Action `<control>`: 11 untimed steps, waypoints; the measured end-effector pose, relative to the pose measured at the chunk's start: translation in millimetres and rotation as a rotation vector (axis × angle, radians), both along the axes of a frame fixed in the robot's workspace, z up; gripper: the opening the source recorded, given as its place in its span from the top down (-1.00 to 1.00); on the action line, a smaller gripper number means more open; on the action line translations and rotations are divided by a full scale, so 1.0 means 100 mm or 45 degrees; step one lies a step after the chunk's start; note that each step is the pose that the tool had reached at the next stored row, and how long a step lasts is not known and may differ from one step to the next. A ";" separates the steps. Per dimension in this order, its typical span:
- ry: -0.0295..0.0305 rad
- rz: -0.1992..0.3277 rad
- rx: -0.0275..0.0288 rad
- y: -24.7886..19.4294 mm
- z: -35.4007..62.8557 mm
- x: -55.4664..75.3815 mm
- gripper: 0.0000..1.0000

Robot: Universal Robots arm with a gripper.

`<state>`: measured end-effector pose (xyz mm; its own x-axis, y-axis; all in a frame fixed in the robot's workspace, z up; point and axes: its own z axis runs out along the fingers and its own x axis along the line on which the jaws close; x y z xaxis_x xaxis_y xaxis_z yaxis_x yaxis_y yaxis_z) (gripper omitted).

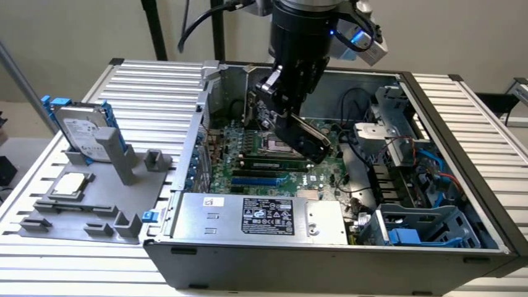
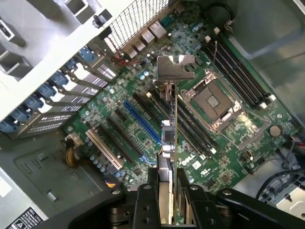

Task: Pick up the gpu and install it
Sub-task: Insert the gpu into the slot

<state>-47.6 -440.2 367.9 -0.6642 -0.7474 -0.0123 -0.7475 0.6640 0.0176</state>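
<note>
The gpu (image 1: 307, 137) hangs tilted above the green motherboard (image 1: 247, 154) inside the open computer case (image 1: 462, 154), with its black cooler facing the exterior view's right. My gripper (image 1: 282, 93) is shut on its upper part. In the wrist view the gpu (image 2: 172, 119) shows edge-on between my fingers (image 2: 143, 200), its silver bracket (image 2: 174, 67) at the far end. It hovers over the motherboard (image 2: 109, 119) between the blue slot (image 2: 140, 126) and the CPU socket (image 2: 212, 100), apart from the board.
A silver hard drive with blue rails (image 1: 83, 130) and a small square CPU chip (image 1: 68, 184) sit on the grey fixture (image 1: 91, 204) at the exterior view's left. The power supply (image 1: 256, 216) and a drive cage (image 1: 421, 229) line the case's near side.
</note>
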 end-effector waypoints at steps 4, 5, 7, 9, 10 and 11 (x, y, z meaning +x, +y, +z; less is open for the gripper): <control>0.0000 0.093 0.0000 0.000 -0.020 0.00 0.47; 0.0000 0.117 0.0000 0.000 -0.028 0.00 0.47; 0.0000 0.164 0.0000 0.000 -0.043 0.00 0.47; 0.0000 0.210 0.0001 0.000 -0.059 0.00 0.47; 0.0000 0.232 0.0001 0.000 -0.068 0.00 0.47; 0.0000 0.256 0.0001 0.000 -0.076 0.00 0.47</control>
<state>-47.6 -440.2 360.3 -0.5016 -0.8650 -0.0123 -0.8651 0.5014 0.0177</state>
